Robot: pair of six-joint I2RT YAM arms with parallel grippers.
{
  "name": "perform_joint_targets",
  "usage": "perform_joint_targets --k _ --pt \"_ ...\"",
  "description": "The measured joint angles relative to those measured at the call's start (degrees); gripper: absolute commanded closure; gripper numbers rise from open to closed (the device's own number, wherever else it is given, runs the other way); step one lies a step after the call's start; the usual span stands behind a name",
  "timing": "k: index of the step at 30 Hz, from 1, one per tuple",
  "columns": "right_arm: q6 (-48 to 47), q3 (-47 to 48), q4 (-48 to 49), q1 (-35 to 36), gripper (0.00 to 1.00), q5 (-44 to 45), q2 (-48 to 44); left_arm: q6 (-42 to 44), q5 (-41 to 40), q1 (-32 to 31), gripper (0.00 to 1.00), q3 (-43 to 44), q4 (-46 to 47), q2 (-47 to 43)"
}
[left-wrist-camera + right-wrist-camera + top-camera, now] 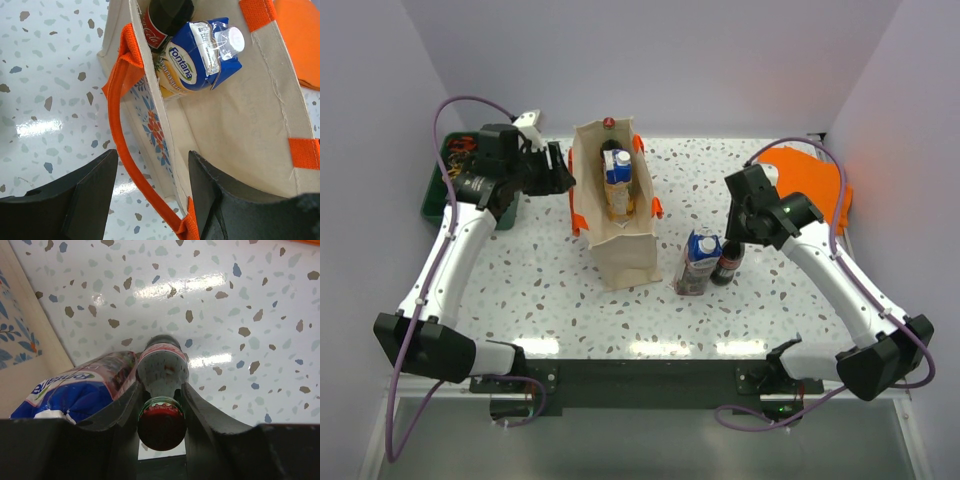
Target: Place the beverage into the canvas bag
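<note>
1 juice carton [195,60] and 1 dark bottle [165,17] are already stowed in the canvas bag [625,250]. On the counter [520,290], a cola bottle [727,264] is gripped at its neck by the right fingers [122,410], with a blue carton [697,262] left just beside it. Just outside the bag's rim are the open left fingers [90,192].

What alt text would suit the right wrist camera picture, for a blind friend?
The right tool hugs the neck of a dark glass cola bottle with a red cap, upright on a speckled white table. A blue juice carton stands beside it.
</note>
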Motion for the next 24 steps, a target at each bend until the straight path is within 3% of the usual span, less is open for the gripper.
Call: perform_joint_targets --k 24 --pt "-4.87 16.17 -7.21 -0.02 1.0 1.73 4.92 0.0 0.17 0.0 0.37 -0.22 0.74 0.0"
